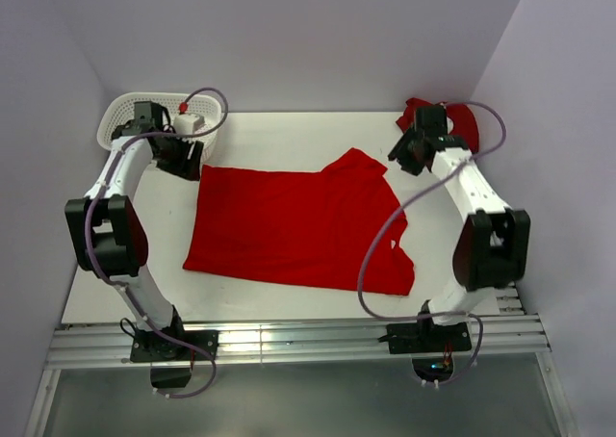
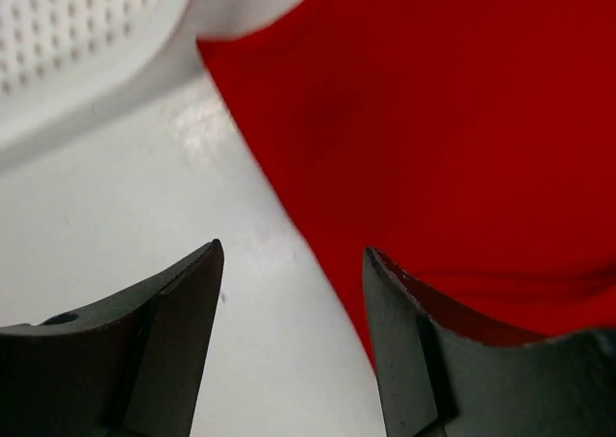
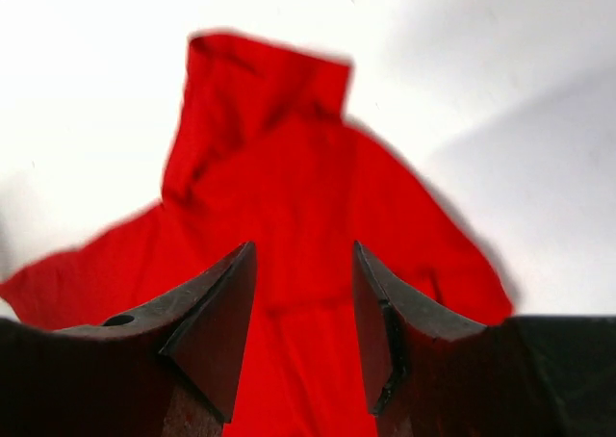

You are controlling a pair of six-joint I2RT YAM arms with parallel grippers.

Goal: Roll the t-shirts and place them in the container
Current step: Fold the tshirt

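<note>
One red t-shirt (image 1: pixel 298 230) lies spread flat in the middle of the white table (image 1: pixel 289 134), with a sleeve poking up at its back right. A second red t-shirt (image 1: pixel 464 119) lies bunched at the back right corner. My left gripper (image 1: pixel 192 166) hovers at the flat shirt's back left corner. It is open, with bare table between its fingers and the shirt's edge (image 2: pixel 462 119) by the right finger. My right gripper (image 1: pixel 399 156) hangs open above the shirt's back right sleeve (image 3: pixel 289 187), holding nothing.
A white mesh basket (image 1: pixel 120 119) stands at the back left, just behind the left gripper, and its rim (image 2: pixel 67 23) shows in the left wrist view. Walls close in the back and both sides. Metal rails (image 1: pixel 289 341) run along the near edge.
</note>
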